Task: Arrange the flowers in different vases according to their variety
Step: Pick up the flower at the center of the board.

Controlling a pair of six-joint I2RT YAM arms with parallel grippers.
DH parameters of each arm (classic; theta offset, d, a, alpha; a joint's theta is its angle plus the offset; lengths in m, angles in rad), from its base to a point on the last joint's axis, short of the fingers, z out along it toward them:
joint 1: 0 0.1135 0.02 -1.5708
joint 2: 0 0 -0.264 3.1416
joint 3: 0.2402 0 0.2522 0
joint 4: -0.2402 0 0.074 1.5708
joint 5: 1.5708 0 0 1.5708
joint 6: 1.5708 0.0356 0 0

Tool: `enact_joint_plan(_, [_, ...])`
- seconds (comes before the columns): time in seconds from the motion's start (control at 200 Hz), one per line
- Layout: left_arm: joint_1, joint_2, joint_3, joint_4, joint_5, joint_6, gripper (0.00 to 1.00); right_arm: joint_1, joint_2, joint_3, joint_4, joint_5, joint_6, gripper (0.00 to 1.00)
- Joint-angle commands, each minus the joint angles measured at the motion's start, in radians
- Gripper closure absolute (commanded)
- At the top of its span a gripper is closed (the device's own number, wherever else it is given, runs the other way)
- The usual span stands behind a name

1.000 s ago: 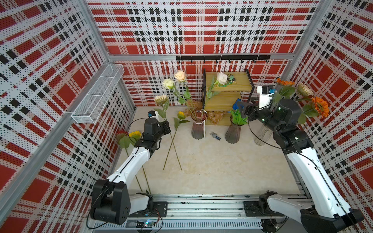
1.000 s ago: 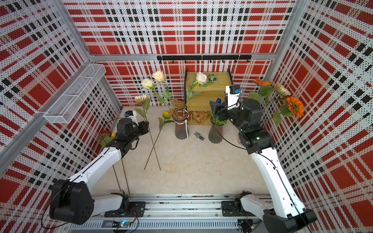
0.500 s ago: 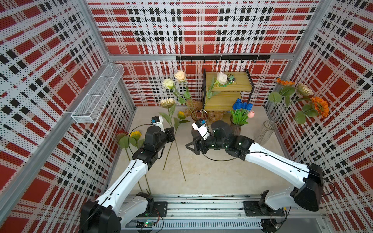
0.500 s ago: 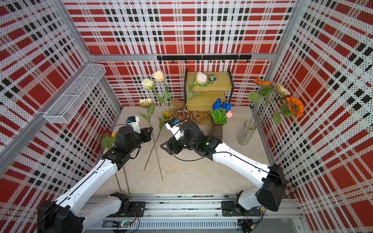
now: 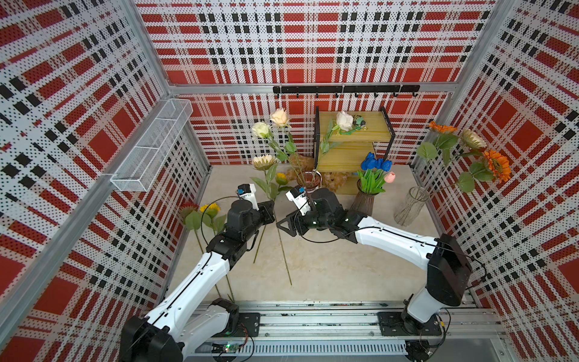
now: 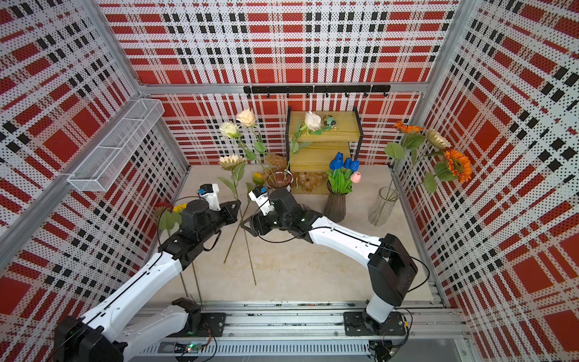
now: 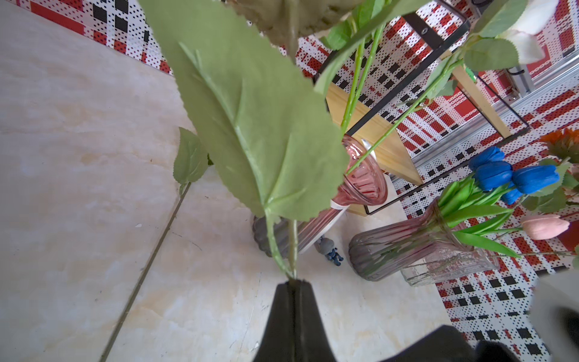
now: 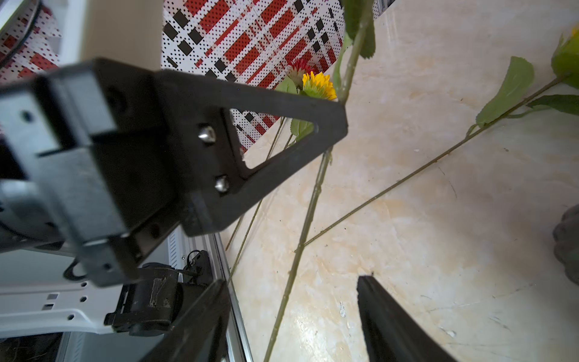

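- Across the floor in both top views, the sorting looks well along. The roses (image 5: 279,117) stand in the pink vase (image 5: 310,183), the tulips (image 5: 374,163) in the dark vase (image 5: 363,202), and three sunflowers (image 5: 497,161) in the clear vase (image 5: 409,207).
- Four flowers appear left to place. The cream sunflower (image 5: 264,162) is in the left claw (image 5: 271,209), a small yellow bloom (image 5: 281,178) lies beside it, and a pair (image 5: 210,207) is propped at the side wall.
- The held flower stands steeply, bloom up toward the back and cut end down toward the front. The right claw (image 6: 246,224) sits just beside its stem.
- From the left wrist, the left claw (image 7: 294,283) is clenched on the stem just under a big leaf (image 7: 250,125).
- From the right wrist, the right claw (image 8: 293,280) is spread, with the stem (image 8: 308,213) running between its fingers and not yet pinched.
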Motion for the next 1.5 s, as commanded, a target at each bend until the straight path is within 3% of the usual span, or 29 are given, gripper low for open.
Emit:
enact_joint_plan(0.0, [-0.006, -0.031, -0.007, 0.028, -0.014, -0.007, 1.00, -0.005, 0.038, 0.032, 0.059, -0.042, 0.015, 0.30])
enact_joint_plan(0.792, [-0.005, -0.031, -0.004, 0.016, -0.005, 0.000, 1.00, -0.005, 0.183, 0.171, 0.091, -0.126, 0.034, 0.50])
enact_joint_plan(0.952, [-0.004, -0.026, 0.005, 0.005, -0.009, 0.002, 1.00, -0.005, 0.188, 0.189, 0.079, -0.127, 0.029, 0.70])
enact_joint_plan(1.117, [0.007, -0.032, 0.015, -0.021, -0.027, 0.010, 0.58, -0.006, 0.176, 0.192, 0.076, -0.124, 0.043, 1.00])
enact_joint_plan(1.203, [0.034, -0.043, 0.027, -0.046, -0.029, 0.021, 0.33, -0.005, 0.174, 0.194, 0.074, -0.122, 0.047, 1.00])
enact_joint_plan(1.368, [0.153, -0.068, 0.051, -0.132, -0.007, 0.053, 0.18, -0.005, 0.169, 0.218, 0.064, -0.117, 0.051, 1.00])
enact_joint_plan(1.493, [0.262, -0.064, 0.059, -0.204, 0.046, 0.091, 0.16, -0.005, 0.136, 0.260, -0.008, -0.036, 0.018, 1.00])
